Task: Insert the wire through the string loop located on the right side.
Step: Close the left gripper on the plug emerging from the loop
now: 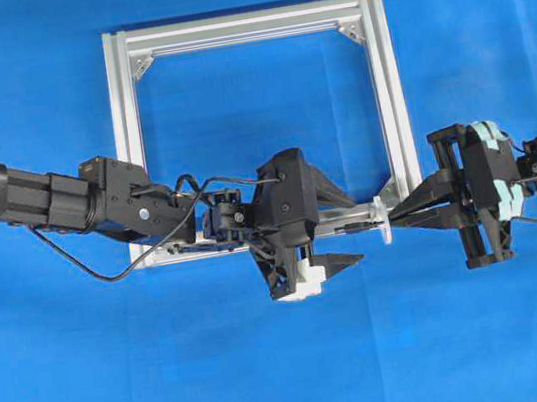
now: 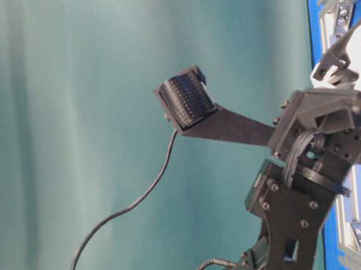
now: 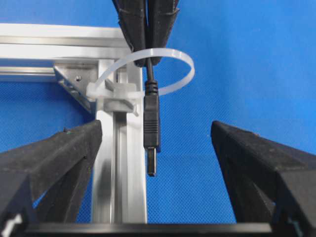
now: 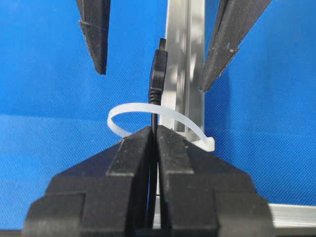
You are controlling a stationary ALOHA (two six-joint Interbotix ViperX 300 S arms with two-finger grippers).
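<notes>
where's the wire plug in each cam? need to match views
Overhead: the wire's plug is barely visible, a dark speck on the frame's lower rail left of the string loop.
Table-level: not identifiable.
Left wrist: centre, hanging down through the loop, between the open left fingers.
Right wrist: upper centre, pointing up past the loop, held by the shut right gripper.
Shared landmark: the white loop on the aluminium frame.

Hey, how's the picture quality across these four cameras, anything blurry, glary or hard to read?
Overhead: evenly lit, the aluminium frame glares pale, soft shadows under the arms. Table-level: turned sideways, mostly teal backdrop, a wrist camera close up and sharp. Left wrist: the wire plug and string loop are crisp, and the near fingers loom large. Right wrist: sharp throughout, with a bright streak on the frame rail.
</notes>
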